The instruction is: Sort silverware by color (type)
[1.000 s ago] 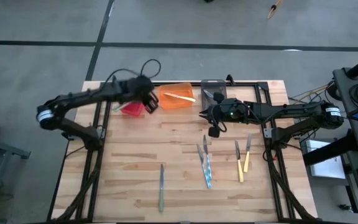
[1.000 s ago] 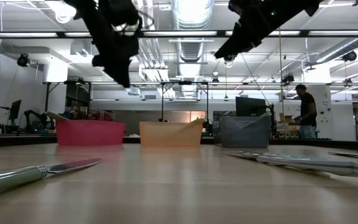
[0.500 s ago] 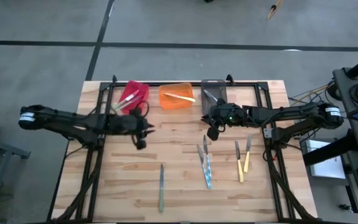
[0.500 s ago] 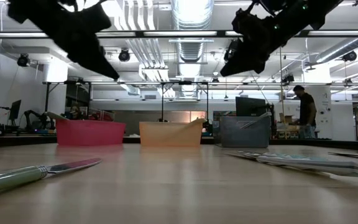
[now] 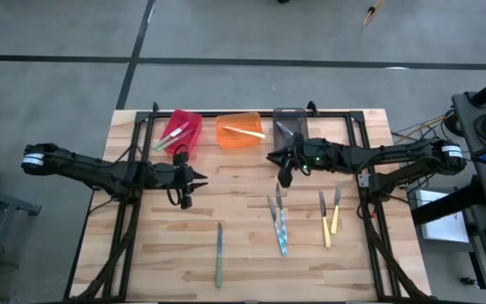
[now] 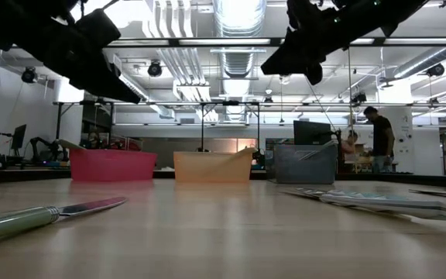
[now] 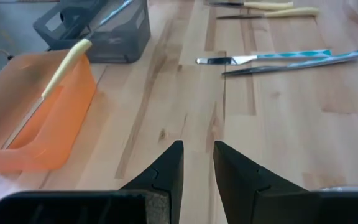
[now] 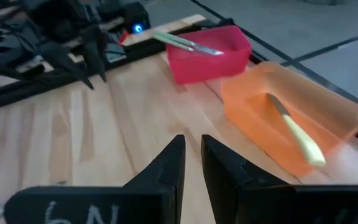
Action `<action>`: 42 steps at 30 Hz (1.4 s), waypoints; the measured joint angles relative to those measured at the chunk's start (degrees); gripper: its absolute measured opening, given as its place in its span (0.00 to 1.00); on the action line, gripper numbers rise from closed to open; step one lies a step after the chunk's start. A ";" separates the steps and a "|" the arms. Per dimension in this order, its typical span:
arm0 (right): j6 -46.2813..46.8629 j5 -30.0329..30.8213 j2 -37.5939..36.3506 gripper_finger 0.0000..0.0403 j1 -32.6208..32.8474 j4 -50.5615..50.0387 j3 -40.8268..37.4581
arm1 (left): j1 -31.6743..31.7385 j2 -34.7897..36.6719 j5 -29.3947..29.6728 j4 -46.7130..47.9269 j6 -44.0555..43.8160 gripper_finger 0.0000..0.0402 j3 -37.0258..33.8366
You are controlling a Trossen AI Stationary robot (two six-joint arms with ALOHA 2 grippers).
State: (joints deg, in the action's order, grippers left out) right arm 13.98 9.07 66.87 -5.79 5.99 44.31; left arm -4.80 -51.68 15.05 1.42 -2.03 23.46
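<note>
Five utensils remain loose on the bench: a green knife (image 5: 219, 253) at 7 o'clock, a cluster of two with blue handles (image 5: 279, 221) just to the 3 o'clock side of centre, and two yellow pieces (image 5: 328, 215) farther out at 3 o'clock. Four more are already sorted along the far edge. Two green ones lie in the red bin (image 5: 187, 119) at 11 o'clock, a yellow one (image 5: 243, 131) in the orange bin (image 5: 234, 142) at 12, and one in the grey bin (image 5: 294, 115) at 1.

A second ago the left gripper (image 5: 194, 180) hung over the red bin. Now it has swung back over bare bench at about 9 o'clock of centre, and the bin shows the green pieces inside. I judge that drop finished, leaving the green knife at 7 o'clock as the last of that colour. Its jaws stand a little apart with nothing between them.

Compared with the earlier frames, the right gripper (image 5: 275, 160) has barely shifted. It hovers just in front of the grey bin, at 12 o'clock of the blue cluster, with its jaws parted by only a narrow gap and empty. It looks free to go down for a blue piece.
</note>
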 joint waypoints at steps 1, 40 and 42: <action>0.00 -0.03 0.00 0.11 0.42 0.41 0.00 | 0.02 0.05 0.00 0.05 0.08 0.18 -0.01; 16.10 -0.04 21.01 0.11 16.42 -25.65 26.32 | 0.02 -1.42 -0.85 -9.96 9.14 0.18 -0.48; 17.19 -0.06 23.22 0.11 16.45 -31.59 30.45 | 0.02 -1.42 -0.87 -9.95 8.89 0.18 -0.48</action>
State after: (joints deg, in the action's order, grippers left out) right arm 31.17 9.02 90.09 10.66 -25.61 74.76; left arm -4.78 -53.10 14.17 -8.54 6.86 22.98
